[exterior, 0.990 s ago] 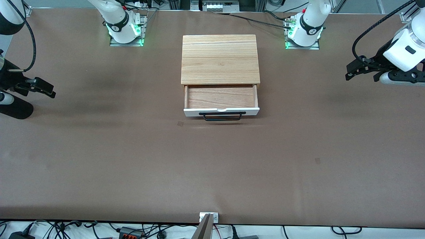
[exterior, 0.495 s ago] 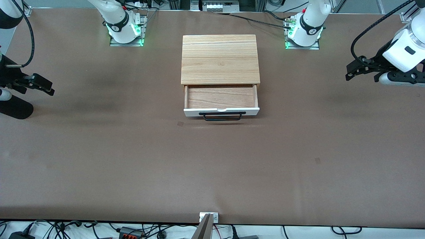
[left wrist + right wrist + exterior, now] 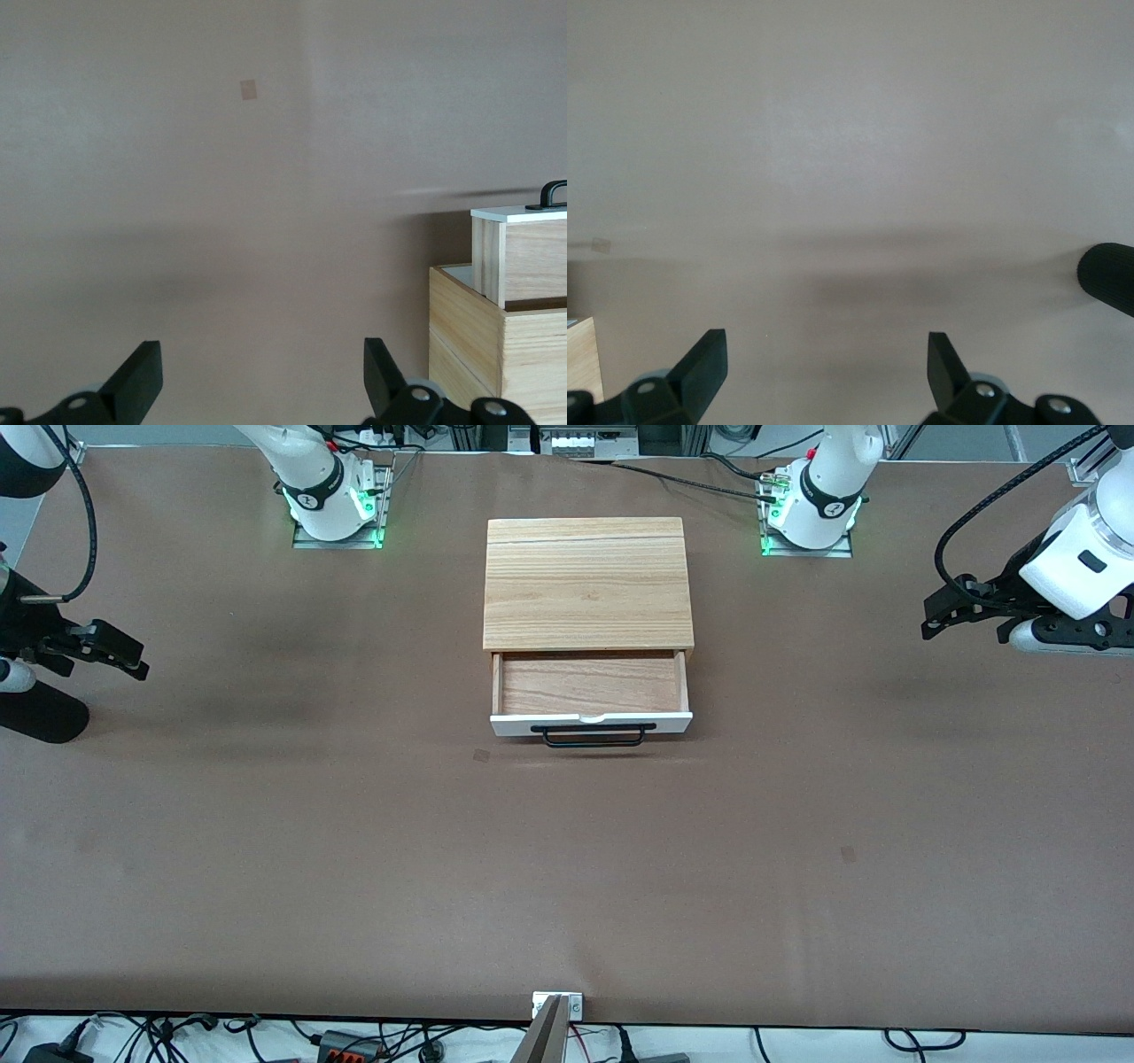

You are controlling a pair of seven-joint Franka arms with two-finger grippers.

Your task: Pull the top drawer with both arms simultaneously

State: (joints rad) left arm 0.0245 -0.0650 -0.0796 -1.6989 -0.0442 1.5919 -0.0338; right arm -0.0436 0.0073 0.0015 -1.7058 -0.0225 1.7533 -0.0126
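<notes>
Both claws hang empty with fingers spread wide. From the front camera, the left gripper [image 3: 941,614] hovers over bare table [image 3: 567,868] at about three o'clock from the cabinet [image 3: 587,583], well apart from it, toward the left arm's end. The right gripper [image 3: 120,654] hovers over the table at nine o'clock from the cabinet, toward the right arm's end. The top drawer [image 3: 591,691] stands pulled partly out at the cabinet's six o'clock edge, its black bar handle [image 3: 593,734] facing the camera.

Left wrist camera: the left gripper [image 3: 257,376] shows two black fingers [image 3: 137,379] far apart, nothing between them; the top drawer [image 3: 523,252] juts from the cabinet [image 3: 478,341] at four o'clock, handle [image 3: 551,192] visible.

Right wrist camera: the right gripper [image 3: 824,367] shows its fingers [image 3: 946,363] equally wide over bare brown table [image 3: 850,159], with a corner of the cabinet [image 3: 582,359] at eight o'clock.
</notes>
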